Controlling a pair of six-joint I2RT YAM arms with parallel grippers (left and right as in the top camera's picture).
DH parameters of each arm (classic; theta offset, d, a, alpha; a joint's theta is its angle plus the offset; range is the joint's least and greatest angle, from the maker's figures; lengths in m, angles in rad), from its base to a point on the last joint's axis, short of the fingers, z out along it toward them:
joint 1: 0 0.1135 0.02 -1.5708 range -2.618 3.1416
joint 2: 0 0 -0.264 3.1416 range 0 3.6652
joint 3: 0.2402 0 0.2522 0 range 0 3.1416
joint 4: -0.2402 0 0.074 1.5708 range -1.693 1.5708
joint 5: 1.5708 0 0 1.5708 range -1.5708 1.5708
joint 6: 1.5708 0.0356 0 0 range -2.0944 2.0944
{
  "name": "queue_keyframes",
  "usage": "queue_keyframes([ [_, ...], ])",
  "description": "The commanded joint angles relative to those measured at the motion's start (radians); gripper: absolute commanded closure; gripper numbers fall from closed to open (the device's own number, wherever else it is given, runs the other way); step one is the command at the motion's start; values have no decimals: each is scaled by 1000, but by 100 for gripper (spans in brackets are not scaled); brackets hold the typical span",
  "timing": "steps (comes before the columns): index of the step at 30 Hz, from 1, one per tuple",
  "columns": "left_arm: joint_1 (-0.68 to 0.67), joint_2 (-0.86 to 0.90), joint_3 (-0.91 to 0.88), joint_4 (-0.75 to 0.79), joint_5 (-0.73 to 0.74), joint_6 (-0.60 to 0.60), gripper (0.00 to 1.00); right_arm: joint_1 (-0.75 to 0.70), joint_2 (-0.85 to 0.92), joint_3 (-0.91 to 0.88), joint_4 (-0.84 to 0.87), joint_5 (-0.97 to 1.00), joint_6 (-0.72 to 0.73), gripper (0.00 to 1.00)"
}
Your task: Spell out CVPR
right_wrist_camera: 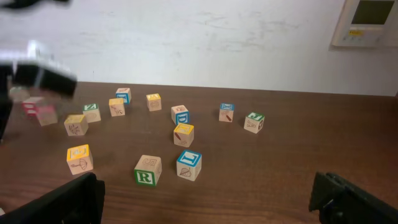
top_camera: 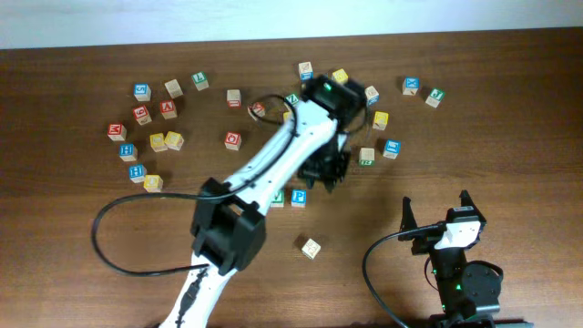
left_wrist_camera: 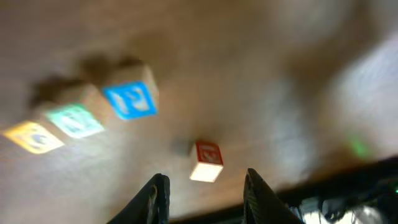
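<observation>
Green-lettered R block (right_wrist_camera: pixel 147 169) is the one we want now, and from overhead it sits at about three o'clock of the left gripper (left_wrist_camera: pixel 205 185), which hangs open with nothing between its fingers. At eight o'clock of that gripper lies the row: a yellow block (left_wrist_camera: pixel 32 137), a green block (top_camera: pixel 276 198) and a blue P block (top_camera: pixel 298 198), close side by side. We judge them to be C, V and P, though the wrist picture is too smeared to swear to the first two letters. So the last letter is the job, we reckon. To do it well we come down square over the R block, jaws wide, pads on two opposite flat faces, and we mind the blue-topped block (right_wrist_camera: pixel 188 165) just beside it at three o'clock. The R shows on a side face toward the right wrist camera, so we plan a grip that lets that letter end up readable. Then we set it at three o'clock of the blue P block, in line, without nudging the row; a loose block (top_camera: pixel 311 248) lies at six o'clock of that spot, apart from it. Right gripper (top_camera: pixel 436 202) sits at five o'clock, spread open and empty. Underneath it all is a dark brown wood-grain table (top_camera: pixel 510 109) with black cables (top_camera: pixel 95 232) looping across it, and a white wall (right_wrist_camera: pixel 217 37) at twelve o'clock carries a pale wall panel (right_wrist_camera: pixel 370 22).
</observation>
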Motion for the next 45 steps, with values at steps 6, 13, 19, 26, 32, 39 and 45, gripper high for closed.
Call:
queue_keyframes([
  [6, 494, -283, 104, -2, -210, -101, 1, 6, -8, -5, -6, 8, -6, 2],
  [13, 826, -283, 101, -2, -210, -118, 1, 6, -8, -5, 247, -195, 86, 2],
  [19, 833, -283, 101, -2, -210, -118, 1, 6, 4, 37, 505, -429, 267, 2],
  [26, 833, -283, 101, -2, -210, -119, 1, 6, 790, 755, -318, -560, 175, 2],
  [32, 833, -283, 101, -2, -210, -118, 1, 70, 1214, 861, -262, -724, 269, 3],
  [39, 833, -283, 101, -2, -210, -119, 1, 379, 1544, 861, -399, 248, 501, 4],
  [45, 833, -283, 101, -2, -210, -118, 1, 378, 1648, 861, -264, 286, 492, 24],
])
